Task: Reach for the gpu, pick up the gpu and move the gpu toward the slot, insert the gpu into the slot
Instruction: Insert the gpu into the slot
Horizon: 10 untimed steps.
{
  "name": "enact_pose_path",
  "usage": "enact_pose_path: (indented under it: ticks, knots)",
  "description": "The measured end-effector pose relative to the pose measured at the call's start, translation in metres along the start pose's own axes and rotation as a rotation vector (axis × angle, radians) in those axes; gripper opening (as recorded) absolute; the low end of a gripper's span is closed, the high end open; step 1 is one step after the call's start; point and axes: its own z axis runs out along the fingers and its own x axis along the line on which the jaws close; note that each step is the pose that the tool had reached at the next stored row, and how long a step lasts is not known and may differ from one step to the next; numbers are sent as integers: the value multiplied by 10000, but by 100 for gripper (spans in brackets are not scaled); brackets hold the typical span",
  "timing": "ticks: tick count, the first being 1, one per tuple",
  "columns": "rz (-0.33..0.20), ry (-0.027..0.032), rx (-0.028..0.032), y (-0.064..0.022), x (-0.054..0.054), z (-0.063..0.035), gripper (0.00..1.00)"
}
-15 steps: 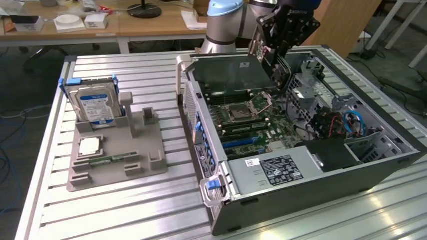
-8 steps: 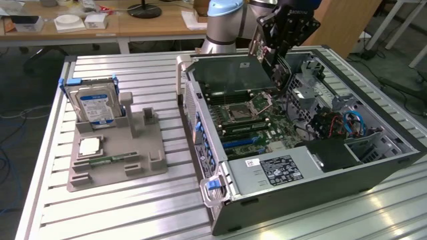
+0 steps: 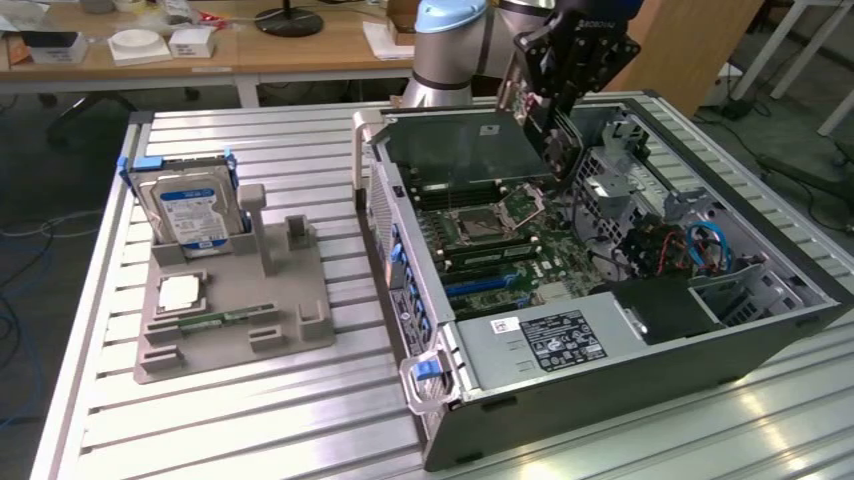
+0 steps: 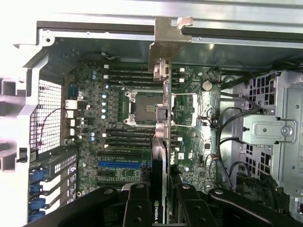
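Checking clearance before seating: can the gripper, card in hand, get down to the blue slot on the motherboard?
Probably yes. The gripper holds the gpu above the open case, and the blue slot lies bare below, to one side of the card. The cables sit well away from it.

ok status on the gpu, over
gripper shut on gpu. gpu held on edge over the motherboard inside the open case, not yet seated. Nothing seen between gpu and motherboard.
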Motion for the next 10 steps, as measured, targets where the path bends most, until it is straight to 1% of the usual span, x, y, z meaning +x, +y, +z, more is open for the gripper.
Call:
enact_pose_path:
  ticks: [5, 10]
  knots:
    - [-605, 32, 3, -3, 1, 1, 26]
    - [-1378, 72, 8, -4, 2, 2, 26]
